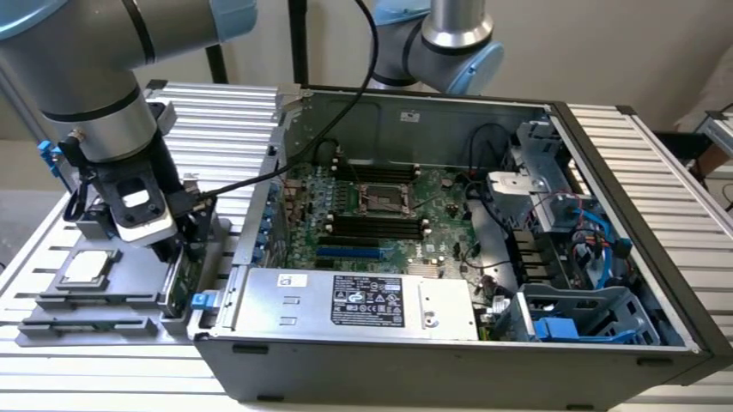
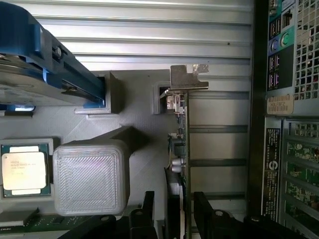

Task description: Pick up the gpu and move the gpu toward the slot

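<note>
Two black fingers (image 2: 148,205) of the gripper (image 2: 175,201) stood apart, straddling the gpu (image 2: 182,134) with a gap on either side. The gpu stood on edge in a grey holder (image 2: 134,114), just beside the open case (image 1: 458,360), near a processor (image 2: 24,171).

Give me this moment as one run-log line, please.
gripper: open, straddling thin green circuit card with silvery bracket | card: seated in grey holder
</note>
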Robot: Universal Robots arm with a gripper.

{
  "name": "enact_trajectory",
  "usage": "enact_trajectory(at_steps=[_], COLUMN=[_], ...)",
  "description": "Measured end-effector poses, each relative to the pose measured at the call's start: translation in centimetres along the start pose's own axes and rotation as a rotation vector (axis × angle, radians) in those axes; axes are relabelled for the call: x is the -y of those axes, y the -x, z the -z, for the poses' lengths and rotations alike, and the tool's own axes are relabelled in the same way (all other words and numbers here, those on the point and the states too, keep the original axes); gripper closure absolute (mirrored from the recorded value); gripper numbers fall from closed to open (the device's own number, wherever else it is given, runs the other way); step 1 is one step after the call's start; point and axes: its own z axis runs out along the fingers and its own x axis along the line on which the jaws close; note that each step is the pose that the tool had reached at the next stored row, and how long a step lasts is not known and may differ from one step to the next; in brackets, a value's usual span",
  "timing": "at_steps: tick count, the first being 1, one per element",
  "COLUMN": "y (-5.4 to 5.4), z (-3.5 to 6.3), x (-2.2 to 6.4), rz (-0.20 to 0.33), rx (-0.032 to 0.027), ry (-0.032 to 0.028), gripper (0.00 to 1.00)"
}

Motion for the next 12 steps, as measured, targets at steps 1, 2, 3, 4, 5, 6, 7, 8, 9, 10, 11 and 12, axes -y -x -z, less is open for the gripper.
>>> enact_trajectory(at_steps=[1,2,3,4,5,6,7,8,9,10,11,12], y=[0.02,0.06,0.12,0.15,0.17,0.19,0.21,0.22,0.22,0.23,0.22,0.23], z=[-0.01,-0.01,0.00,0.00,-0.01,-0.01,-0.01,0.00,-0.01,-0.01,-0.01,-0.01], x=[0.00,0.00,0.00,0.00,0.00,0.00,0.01,0.01,0.00,0.00,0.00,0.00], rz=[0.000,0.000,0.000,0.000,0.000,0.000,0.000,0.000,0.000,0.000,0.000,0.000], rx=[0.0002,0.0001,0.0000,-0.0001,0.0000,0.0000,-0.0001,-0.0002,-0.0001,0.0000,-0.0001,-0.0001], ry=[0.0002,0.0001,0.0000,0.0000,0.0000,-0.0001,-0.0001,-0.0002,-0.0001,0.0000,-0.0001,-0.0001], gripper=[0.55,0.55,0.55,0.55,0.55,0.55,0.55,0.55,0.55,0.58,0.58,0.65])
